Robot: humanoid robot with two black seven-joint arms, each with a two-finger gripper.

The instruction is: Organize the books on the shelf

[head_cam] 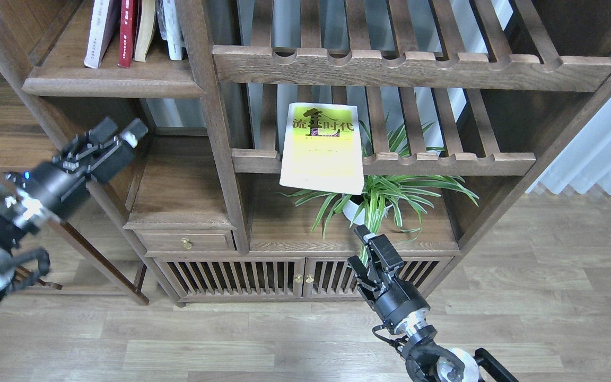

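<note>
Our left claw (120, 133) hangs at the middle left of the frame, fingers apart and empty, below the shelf (109, 85) in the upper left, where a cream book (99, 37) and a dark red book (127, 33) stand upright. The yellow-green book (322, 148) lies on the slatted rack (443, 162) at centre. Our right claw (372, 249), lower centre, sits below it, fingers apart, holding nothing.

Materials and finishes: shelf unit and contents

Shelf (109, 85) at 11 o'clock: dark-brown wood, matt, grain visible. Yellow-green book (322, 148) at centre: glossy paper cover. Slatted racks (411, 66) at 1 o'clock: rougher matt wood. Floor (549, 297): smooth pale wood-look planks. Both grippers: black matt casing, metal wrists.
</note>
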